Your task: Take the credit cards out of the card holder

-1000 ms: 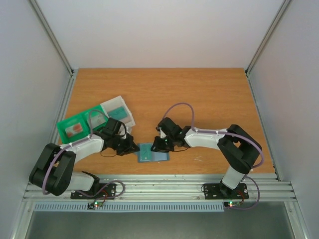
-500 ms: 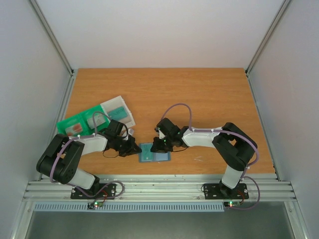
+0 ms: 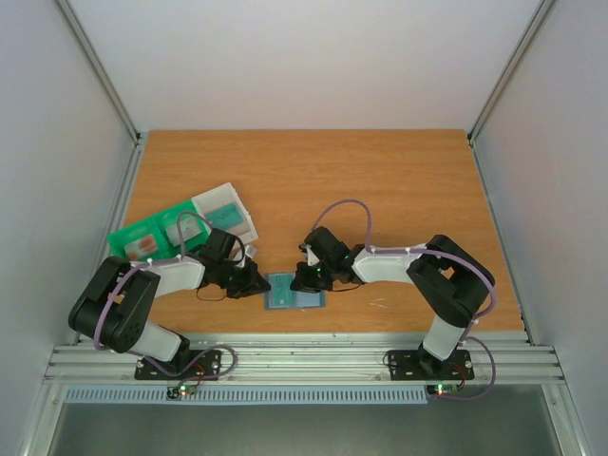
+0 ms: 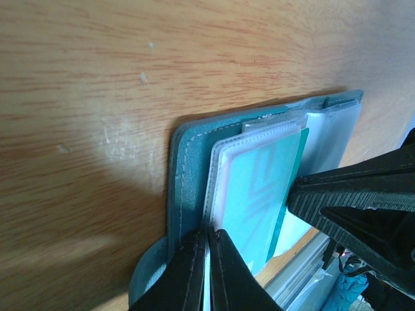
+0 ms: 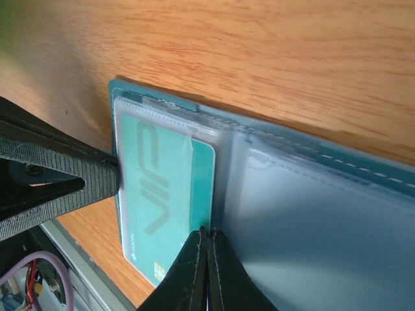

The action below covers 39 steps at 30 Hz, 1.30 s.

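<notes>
The left gripper (image 4: 207, 245) is pinched closed, its tips on the open card holder (image 4: 176, 175) just ahead. The right gripper (image 5: 206, 241) is closed too, tips at the edge of the teal card (image 5: 162, 188).

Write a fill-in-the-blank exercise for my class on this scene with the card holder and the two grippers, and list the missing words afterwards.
1. The card holder lies ___ on the table, not folded.
2. The card tucked inside it is coloured ___.
3. The word printed on that card is ___.
4. The left gripper and the right gripper, both at the holder, have their jaws ___.

Missing words: open; teal; VIP; shut.
</notes>
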{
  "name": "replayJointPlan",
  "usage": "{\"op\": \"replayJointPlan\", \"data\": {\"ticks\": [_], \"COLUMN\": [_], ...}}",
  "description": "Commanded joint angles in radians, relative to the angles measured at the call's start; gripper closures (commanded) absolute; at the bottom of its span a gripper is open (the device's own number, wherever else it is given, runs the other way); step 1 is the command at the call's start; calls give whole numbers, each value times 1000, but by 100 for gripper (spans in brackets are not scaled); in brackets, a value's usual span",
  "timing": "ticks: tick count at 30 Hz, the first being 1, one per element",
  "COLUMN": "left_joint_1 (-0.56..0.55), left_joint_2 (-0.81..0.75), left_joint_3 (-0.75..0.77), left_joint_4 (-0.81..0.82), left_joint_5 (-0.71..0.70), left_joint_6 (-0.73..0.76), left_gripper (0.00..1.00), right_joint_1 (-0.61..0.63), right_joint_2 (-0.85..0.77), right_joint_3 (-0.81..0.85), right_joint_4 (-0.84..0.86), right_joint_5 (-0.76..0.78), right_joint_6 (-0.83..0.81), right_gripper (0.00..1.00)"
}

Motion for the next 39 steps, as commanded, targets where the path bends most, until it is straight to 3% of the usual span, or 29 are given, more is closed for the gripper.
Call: {"op": "replayJointPlan", "data": {"ticks": [1, 9, 13, 17, 27, 31, 39], "left_joint_1": [-3, -3, -3, -4, -4, -3, -3], "left_joint_2": [14, 22, 32, 33, 27, 25, 20], "left_joint_3": [-13, -3, -11, -11, -12, -12, -14], "left_joint_4": [-79, -83, -70, -66, -71, -72, -73], "left_joint_5": [-118, -120, -117, -117, -120, -114, -125], "left_joint_6": [24, 26, 25, 20, 18, 18, 11], "left_gripper": [94, 94, 95, 95, 96, 96, 96], "right_joint_1": [-22, -22, -23, -23, -24, -25, -46], "right_joint_2": [-37, -26, -2, 4, 36, 27, -59], "right_joint_3": [-36, -45, -41, -39, -24, -32, -56], "right_joint_4": [46, 71, 99, 97, 96, 98, 10], "right_joint_5": [-2, -32, -30, -24, -37, -26, 40], "right_joint_6": [23, 37, 34, 23, 20, 20, 21], "right_gripper": [99, 98, 85, 82, 87, 98, 99]}}
